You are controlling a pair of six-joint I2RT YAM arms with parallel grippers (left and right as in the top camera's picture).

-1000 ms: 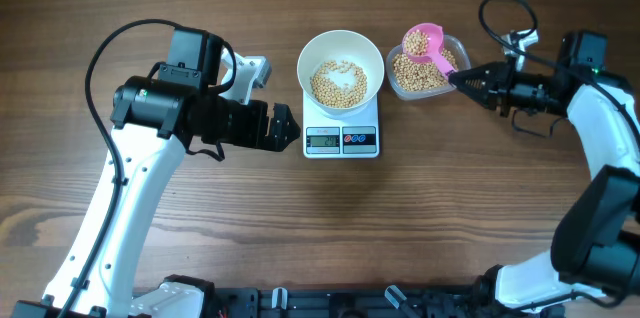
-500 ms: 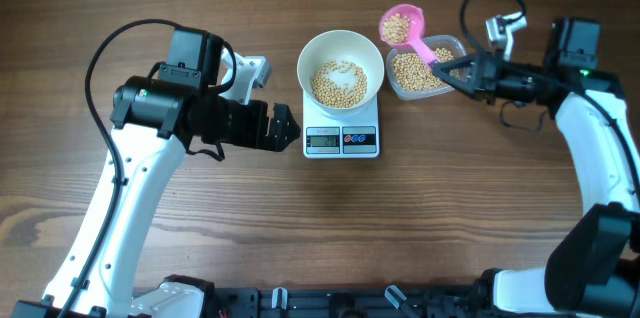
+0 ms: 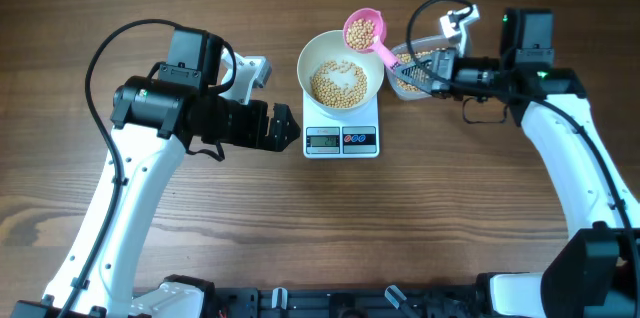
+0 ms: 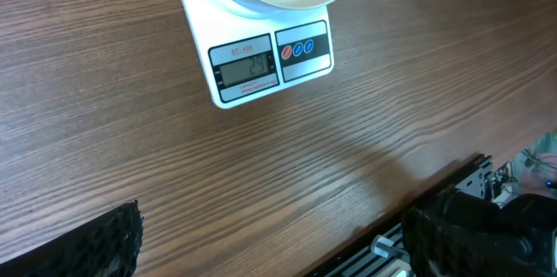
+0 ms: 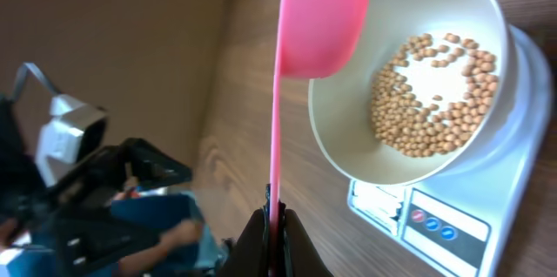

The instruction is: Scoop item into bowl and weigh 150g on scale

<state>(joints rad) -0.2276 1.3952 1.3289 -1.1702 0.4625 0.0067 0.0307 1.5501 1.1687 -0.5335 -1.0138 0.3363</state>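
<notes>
the left gripper [image 3: 288,126] waits with jaws spread wide and empty, probably kept apart so nothing disturbs the weighing. the right gripper [image 3: 424,66] is pressed together on the handle of a pink plastic scoop [image 3: 364,32]. the small white square digital scale [image 3: 341,140] carries the round white deep bowl [image 3: 308,53] so each addition registers. the clear plastic tub [image 3: 403,82] stands just beside it, a short carry. the scoop hangs level and loaded over the bowl's far rim. small tan-yellow beans [image 3: 340,84] lie in bowl, scoop and tub. underneath is a brown wood-grain table [image 3: 480,228]; little of the room shows.
</notes>
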